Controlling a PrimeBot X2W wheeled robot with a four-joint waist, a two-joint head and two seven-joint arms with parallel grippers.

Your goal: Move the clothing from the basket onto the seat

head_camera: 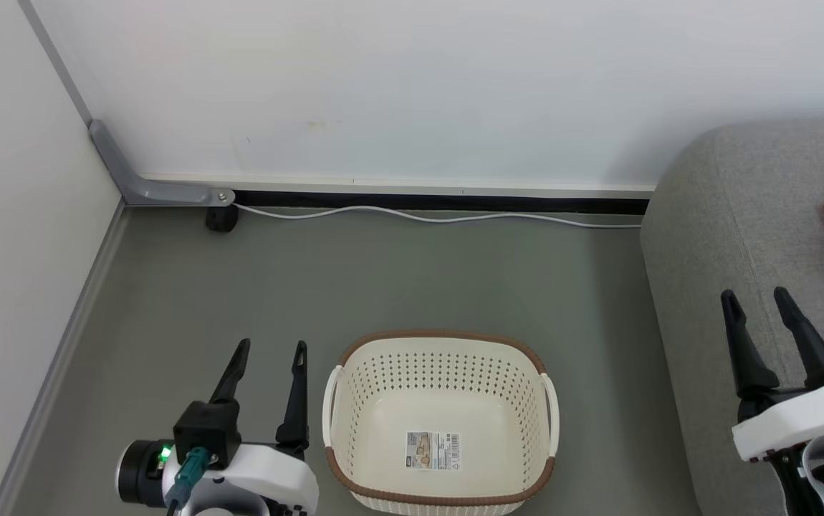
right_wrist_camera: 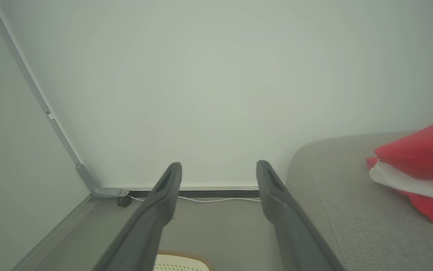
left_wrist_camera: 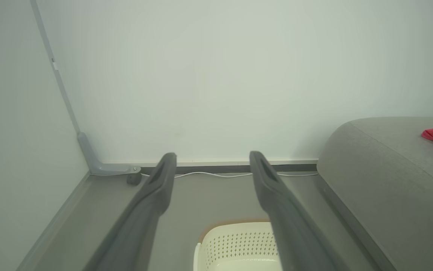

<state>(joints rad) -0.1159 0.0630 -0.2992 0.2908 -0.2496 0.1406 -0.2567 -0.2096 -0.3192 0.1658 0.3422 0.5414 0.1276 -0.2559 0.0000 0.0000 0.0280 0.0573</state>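
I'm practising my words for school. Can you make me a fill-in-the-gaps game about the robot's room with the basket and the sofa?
1. The clothing lying on the seat is white and ____.
2. The basket has ____ white handles.
3. The left gripper and the right gripper both have their jaws ____.
Missing words: red; two; open.

left end effector: spread, empty | right end effector: spread, empty
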